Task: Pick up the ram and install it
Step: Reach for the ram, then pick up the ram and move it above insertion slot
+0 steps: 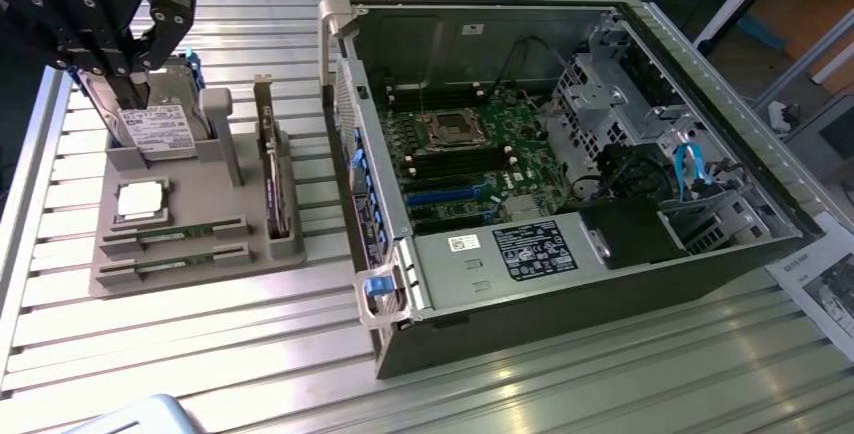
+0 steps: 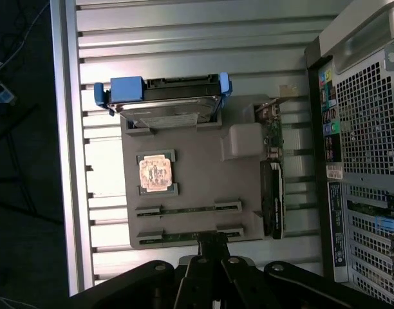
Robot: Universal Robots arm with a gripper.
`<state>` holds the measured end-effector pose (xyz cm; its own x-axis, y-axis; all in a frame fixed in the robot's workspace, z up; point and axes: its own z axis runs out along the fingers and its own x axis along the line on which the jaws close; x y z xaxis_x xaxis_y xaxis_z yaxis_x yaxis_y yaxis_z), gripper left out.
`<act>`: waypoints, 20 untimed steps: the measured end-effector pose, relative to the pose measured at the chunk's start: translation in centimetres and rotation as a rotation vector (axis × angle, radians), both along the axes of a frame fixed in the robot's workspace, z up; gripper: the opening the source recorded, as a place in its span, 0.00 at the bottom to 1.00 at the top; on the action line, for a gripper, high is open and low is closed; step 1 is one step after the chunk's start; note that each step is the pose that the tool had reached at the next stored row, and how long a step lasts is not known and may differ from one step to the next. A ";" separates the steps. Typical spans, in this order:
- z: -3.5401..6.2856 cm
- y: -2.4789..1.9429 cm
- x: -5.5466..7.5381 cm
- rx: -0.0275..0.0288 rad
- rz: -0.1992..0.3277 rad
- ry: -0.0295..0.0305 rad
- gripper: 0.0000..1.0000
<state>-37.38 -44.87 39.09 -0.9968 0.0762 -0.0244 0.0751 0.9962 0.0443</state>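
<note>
Green ram (image 1: 175, 235) lies slotted at the near end of the grey holder (image 1: 200, 194), on the exterior view's left, not yet lifted. My gripper (image 1: 118, 89) hovers above the holder, pinched closed and empty; nothing is installed.

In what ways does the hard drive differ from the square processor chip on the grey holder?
The hard drive stands on its edge in a slot, while the processor chip lies flat in a square recess. The hard drive is clearly larger than the processor chip. The hard drive has blue plastic pieces at its ends; the processor chip has none. Both sit in the grey holder, apart from each other.
</note>
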 end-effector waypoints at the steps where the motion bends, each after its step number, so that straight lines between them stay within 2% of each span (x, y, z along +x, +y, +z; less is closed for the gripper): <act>1: 0.00 0.00 0.0 0.0000 0.000 0.0000 0.10; 10: 0.00 0.00 0.0 0.0000 0.000 0.0000 0.10; 15: 0.00 -0.03 0.0 0.0019 0.003 0.0000 0.10; 20: 0.00 -0.06 0.0 0.0019 0.040 0.0000 0.10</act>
<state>-37.38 -44.93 39.09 -0.9990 0.0363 -0.0243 0.0352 0.9983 0.0462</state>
